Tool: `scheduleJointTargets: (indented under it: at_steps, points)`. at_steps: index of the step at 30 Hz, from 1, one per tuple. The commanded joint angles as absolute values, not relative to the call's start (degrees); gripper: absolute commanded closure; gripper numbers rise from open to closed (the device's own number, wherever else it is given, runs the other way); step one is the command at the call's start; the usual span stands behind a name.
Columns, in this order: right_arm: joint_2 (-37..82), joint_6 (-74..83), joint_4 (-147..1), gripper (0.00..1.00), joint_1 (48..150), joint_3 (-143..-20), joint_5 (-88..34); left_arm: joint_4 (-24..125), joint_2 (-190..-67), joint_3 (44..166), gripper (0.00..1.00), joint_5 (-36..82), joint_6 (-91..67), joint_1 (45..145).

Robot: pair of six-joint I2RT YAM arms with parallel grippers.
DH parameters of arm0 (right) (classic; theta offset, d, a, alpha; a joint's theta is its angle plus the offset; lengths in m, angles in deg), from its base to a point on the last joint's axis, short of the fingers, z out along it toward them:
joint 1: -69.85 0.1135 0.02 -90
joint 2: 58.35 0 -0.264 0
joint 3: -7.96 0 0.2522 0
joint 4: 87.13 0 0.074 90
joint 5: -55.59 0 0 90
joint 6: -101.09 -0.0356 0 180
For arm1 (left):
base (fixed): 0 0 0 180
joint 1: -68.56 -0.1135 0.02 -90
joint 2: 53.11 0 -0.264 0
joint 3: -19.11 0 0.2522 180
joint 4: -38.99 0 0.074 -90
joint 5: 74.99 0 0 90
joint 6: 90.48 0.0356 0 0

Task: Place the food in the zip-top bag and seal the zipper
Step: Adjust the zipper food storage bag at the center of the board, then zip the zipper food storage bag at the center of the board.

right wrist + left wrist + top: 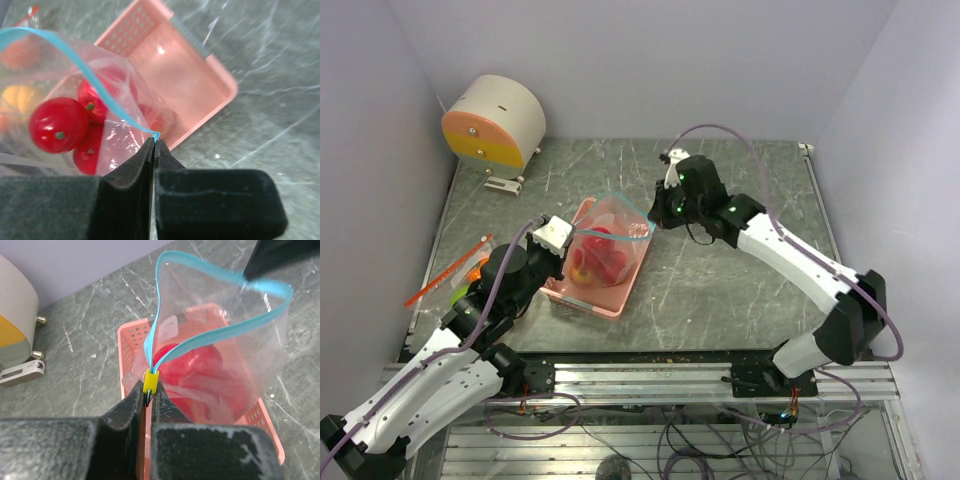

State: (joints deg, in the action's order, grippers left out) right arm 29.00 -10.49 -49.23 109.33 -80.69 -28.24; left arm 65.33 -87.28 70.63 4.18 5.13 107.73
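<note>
The clear zip-top bag (pixel 613 245) hangs over the pink basket (pixel 582 298), its mouth open. Red apples (pixel 57 125) and a yellow-orange fruit (pixel 20 97) lie inside it. My left gripper (pixel 148 397) is shut on one end of the teal zipper (pixel 215 337), just below the yellow slider (pixel 151 381). My right gripper (pixel 154 142) is shut on the zipper's other end corner (pixel 156 135). In the top view the left gripper (pixel 565 240) is at the bag's left and the right gripper (pixel 655 218) at its right. An orange and a green fruit (pixel 472 285) show partly beside the left arm.
A round white and orange-yellow device (pixel 495 125) stands at the back left. An orange strip (pixel 445 270) lies at the table's left edge. The basket (pixel 200 75) sits under the bag. Walls close the table on the left, back and right.
</note>
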Motion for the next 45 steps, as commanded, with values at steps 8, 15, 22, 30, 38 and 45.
scheduleJointTargets:
  at_steps: [8,15,22,30,38,45]
  points:
    - [20.15,-5.17,-46.01,1.00,109.05,-84.92,-38.28,67.91,-88.83,72.86,0.93,-0.72,6.42,107.97]
    - [16.54,-1.02,-52.66,0.82,109.05,-80.17,-30.01,65.81,-87.38,73.12,0.93,3.50,6.32,108.00]
    - [7.77,4.49,-72.01,0.59,109.05,-69.47,-8.44,62.96,-88.52,74.13,0.93,17.58,9.60,108.02]
    - [9.92,9.30,-86.40,0.52,110.26,-66.28,10.87,65.68,-90.27,73.94,0.93,21.08,9.90,108.02]
    - [20.56,15.53,-85.63,0.52,113.68,-71.70,16.37,69.80,-90.91,76.28,0.93,24.38,9.53,108.02]
    - [23.42,17.01,-90.77,0.54,115.49,-73.01,19.67,70.30,-90.18,75.43,0.93,25.38,8.94,108.02]
